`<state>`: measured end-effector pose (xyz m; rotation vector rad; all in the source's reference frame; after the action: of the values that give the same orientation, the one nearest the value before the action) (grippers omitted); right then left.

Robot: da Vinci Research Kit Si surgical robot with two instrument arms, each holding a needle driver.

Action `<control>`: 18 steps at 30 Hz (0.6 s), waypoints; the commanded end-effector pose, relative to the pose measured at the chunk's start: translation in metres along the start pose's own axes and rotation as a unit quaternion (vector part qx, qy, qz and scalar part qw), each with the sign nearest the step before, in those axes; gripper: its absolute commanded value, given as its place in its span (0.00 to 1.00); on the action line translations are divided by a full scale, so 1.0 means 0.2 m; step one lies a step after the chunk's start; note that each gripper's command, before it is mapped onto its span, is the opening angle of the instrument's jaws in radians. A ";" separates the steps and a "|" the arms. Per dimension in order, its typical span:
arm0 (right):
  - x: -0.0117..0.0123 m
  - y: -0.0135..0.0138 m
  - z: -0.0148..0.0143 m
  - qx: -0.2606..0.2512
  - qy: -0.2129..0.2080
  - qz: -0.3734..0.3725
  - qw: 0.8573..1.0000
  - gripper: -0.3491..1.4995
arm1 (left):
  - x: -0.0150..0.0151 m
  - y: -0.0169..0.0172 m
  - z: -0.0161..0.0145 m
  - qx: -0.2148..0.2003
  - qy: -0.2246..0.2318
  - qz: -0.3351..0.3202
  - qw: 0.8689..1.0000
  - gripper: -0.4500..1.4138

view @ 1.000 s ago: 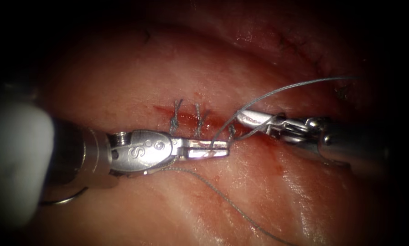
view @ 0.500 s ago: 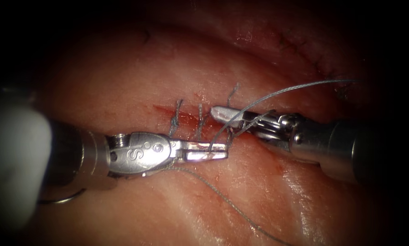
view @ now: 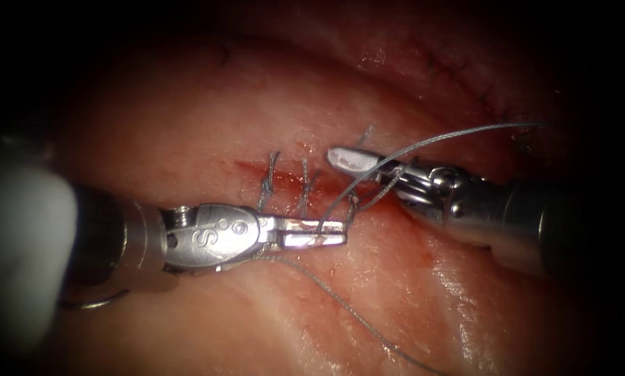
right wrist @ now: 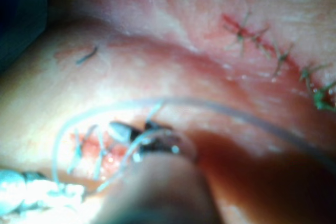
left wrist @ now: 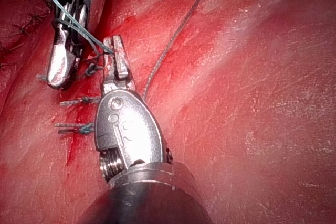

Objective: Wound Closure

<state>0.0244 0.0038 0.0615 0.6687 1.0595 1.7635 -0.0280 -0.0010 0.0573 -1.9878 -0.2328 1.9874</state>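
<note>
endoscope view: thin grey thread [view: 423, 143]

1. a single raised letter "s" is showing on the metal wrist housing of the left tool [view: 312, 233], just behind its fingers, in the endoscope view.
2. in the left wrist view the same housing of the left tool [left wrist: 116, 59] is carrying the same embossed "s".
3. no other letters, numbers, brands or signs are appearing on anything else.
</note>
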 end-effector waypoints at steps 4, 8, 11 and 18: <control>0.000 0.002 0.004 0.001 0.012 -0.001 1.000 0.53 | -0.004 0.003 0.002 -0.001 0.000 -0.002 1.000 0.00; 0.001 0.002 0.005 0.001 0.014 0.000 1.000 0.53 | -0.004 0.003 0.002 -0.001 0.000 -0.002 1.000 0.00; 0.001 0.002 0.006 0.001 0.015 0.000 1.000 0.52 | -0.004 0.003 0.002 -0.001 0.000 -0.002 1.000 0.00; -0.001 0.004 0.011 -0.004 0.018 -0.035 0.999 0.14 | -0.004 0.004 0.001 -0.002 0.000 -0.001 1.000 0.00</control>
<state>0.0251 0.0049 0.0627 0.5736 1.0826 1.7156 -0.0279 -0.0012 0.0573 -1.9893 -0.2337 1.9883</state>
